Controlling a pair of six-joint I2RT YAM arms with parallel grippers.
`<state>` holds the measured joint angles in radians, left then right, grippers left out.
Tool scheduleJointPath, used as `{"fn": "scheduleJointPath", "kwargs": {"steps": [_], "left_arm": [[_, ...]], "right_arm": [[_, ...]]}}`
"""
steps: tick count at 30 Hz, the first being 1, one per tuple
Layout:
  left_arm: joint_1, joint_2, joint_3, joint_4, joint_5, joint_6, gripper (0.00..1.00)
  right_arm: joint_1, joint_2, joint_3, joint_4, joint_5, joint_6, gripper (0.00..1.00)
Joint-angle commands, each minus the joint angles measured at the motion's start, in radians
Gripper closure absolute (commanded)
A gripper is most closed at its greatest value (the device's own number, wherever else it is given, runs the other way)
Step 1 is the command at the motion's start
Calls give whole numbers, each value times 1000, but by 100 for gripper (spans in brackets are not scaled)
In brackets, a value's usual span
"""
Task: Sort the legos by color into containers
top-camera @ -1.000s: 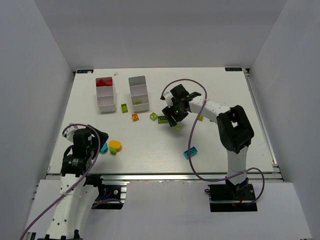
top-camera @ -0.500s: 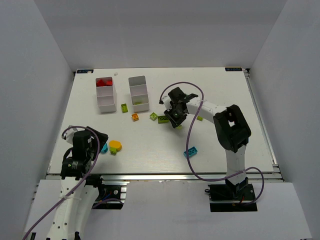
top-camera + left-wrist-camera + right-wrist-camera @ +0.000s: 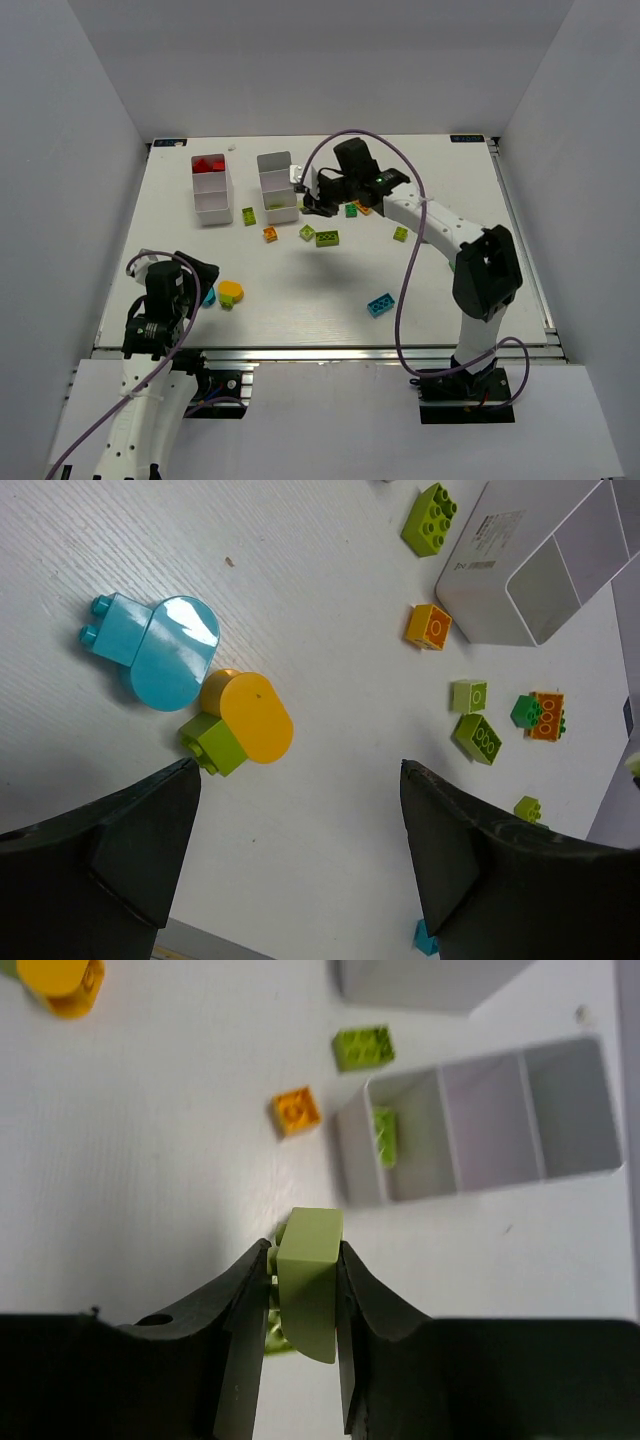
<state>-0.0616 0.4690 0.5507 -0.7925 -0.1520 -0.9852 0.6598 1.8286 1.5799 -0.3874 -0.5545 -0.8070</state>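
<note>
At the near left corner of the counter, the left arm sits low. The left jaws are spread wide with nothing between them. Just ahead of them, three pieces lie in a tight cluster: a cyan piece with a rounded end, a yellow-orange rounded piece touching it, and a small lime block tucked against the yellow one.

Farther back stands the left tray, with red legos in its far compartment. Off its near right corner a lime brick lies on the counter. An orange brick lies a little nearer, between the two trays' near ends.

The right tray stands parallel to the first. A lime piece lies in its nearest compartment.

Just beside that end of the tray, on its right, the right jaws pinch a pale green brick by two opposite sides. The brick is held above the counter, outside the tray. Nearer the arms, a small lime square and a longer lime plate lie side by side.

To the right of the jaws, a dark green brick and a second orange brick lie touching, partly hidden by the right arm. Past that arm lies another lime bit. A cyan brick sits alone toward the near edge, well apart from the rest.
</note>
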Motion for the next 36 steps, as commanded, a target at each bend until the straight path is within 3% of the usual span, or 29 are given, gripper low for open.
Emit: {"fn": "scheduleJointPath", "kwargs": {"steps": [1,9,16,25,31,35,36], "left_arm": [[2,-7,-6,24,20,-4,10],[2,-49,-20,-10,26,-17,10],[2,-85,-28,-34,23,-29,10],[3,-102,-34,-40,35,-33,10],[3,-102,-34,-31,45,-35,10],[2,-98,-35,-13,57,-32,10],[2,-98,-35,-5,66,-27,10]], "right_arm": [[26,92,99,149,-70,-100,100],[50,218,199,314,-36,-32,100],[69,290,193,459,48,15,100],[70,371,244,455,85,23,86],[69,388,235,458,100,17,72],[70,396,224,476,117,20,39],[70,397,224,479,117,22,36]]}}
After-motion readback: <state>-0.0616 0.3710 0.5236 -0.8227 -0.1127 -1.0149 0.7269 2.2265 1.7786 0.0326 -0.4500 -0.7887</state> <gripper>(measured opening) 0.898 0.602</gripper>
